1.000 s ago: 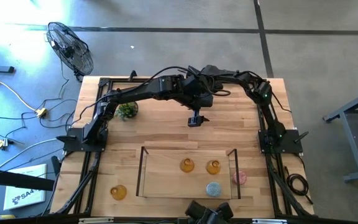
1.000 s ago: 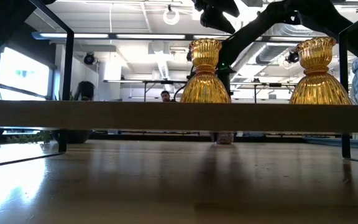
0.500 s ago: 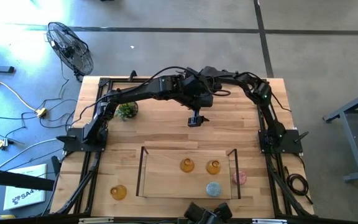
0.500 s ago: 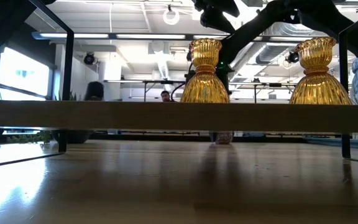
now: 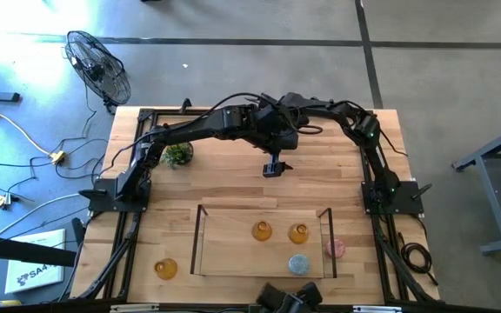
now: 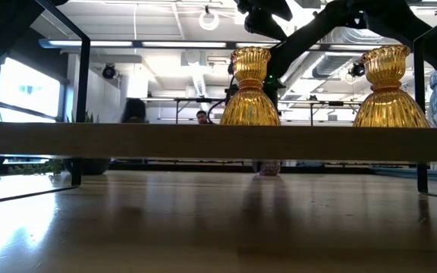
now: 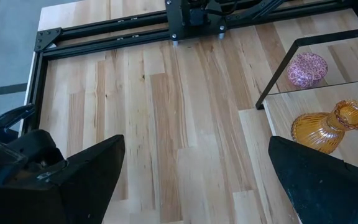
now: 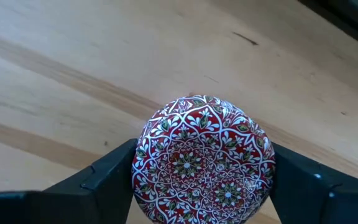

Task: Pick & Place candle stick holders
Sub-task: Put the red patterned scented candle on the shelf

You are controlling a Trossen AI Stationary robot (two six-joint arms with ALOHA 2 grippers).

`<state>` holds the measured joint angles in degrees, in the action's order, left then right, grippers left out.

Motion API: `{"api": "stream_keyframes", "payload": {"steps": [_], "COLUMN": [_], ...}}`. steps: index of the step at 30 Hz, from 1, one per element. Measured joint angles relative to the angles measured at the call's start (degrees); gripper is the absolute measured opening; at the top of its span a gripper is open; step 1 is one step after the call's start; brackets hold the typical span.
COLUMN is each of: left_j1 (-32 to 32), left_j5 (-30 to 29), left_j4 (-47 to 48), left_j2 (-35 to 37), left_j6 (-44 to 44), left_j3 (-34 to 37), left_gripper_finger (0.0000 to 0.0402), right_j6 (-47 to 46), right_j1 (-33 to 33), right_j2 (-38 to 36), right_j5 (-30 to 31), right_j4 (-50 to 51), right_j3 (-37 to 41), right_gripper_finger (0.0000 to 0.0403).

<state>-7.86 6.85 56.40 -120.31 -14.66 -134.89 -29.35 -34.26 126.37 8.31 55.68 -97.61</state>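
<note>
Red-and-white patterned round holder (image 8: 204,158) sits between right tool (image 8: 201,180) fingers, snug both sides, looks gripped, on tabletop (image 5: 233,183) well behind tray (image 5: 200,228). Left tool (image 7: 197,180) wide, holding nothing, hovering close by. Step in hand: pickup of this holder, I'd guess. Next: open right fingers, let go of holder on tabletop. In tray: two amber holders (image 5: 262,230) and blue one (image 5: 298,263). Pink one (image 5: 335,249) just outside tray, another amber (image 5: 165,268) off to other side.
</note>
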Motion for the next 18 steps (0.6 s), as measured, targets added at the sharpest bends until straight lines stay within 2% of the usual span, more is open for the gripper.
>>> {"api": "stream_keyframes", "payload": {"steps": [8, 11, 14, 18], "left_j1": [0.0, 0.0, 0.0, 0.0], "left_j5": [-0.02, -0.02, -0.02, -0.02], "left_j4": [0.0, 0.0, 0.0, 0.0], "left_j2": [0.0, 0.0, 0.0, 0.0], "left_j6": [-0.01, -0.02, -0.02, 0.0], "left_j3": [0.0, 0.0, 0.0, 0.0], "left_gripper_finger": [0.039, 0.039, 0.039, 0.039], "right_j6": [1.61, 1.15, 1.25, 1.39], "right_j1": [0.61, 0.57, 0.38, -0.47], "right_j2": [0.0, -0.01, -0.02, -0.04], "right_j5": [1.73, 2.8, 1.72, -1.59], "right_j4": [0.28, 1.03, 1.51, 1.63], "right_j3": [-0.01, -0.01, -0.01, -0.03], "right_gripper_finger": [0.0287, 0.0308, 0.0327, 0.0326]}}
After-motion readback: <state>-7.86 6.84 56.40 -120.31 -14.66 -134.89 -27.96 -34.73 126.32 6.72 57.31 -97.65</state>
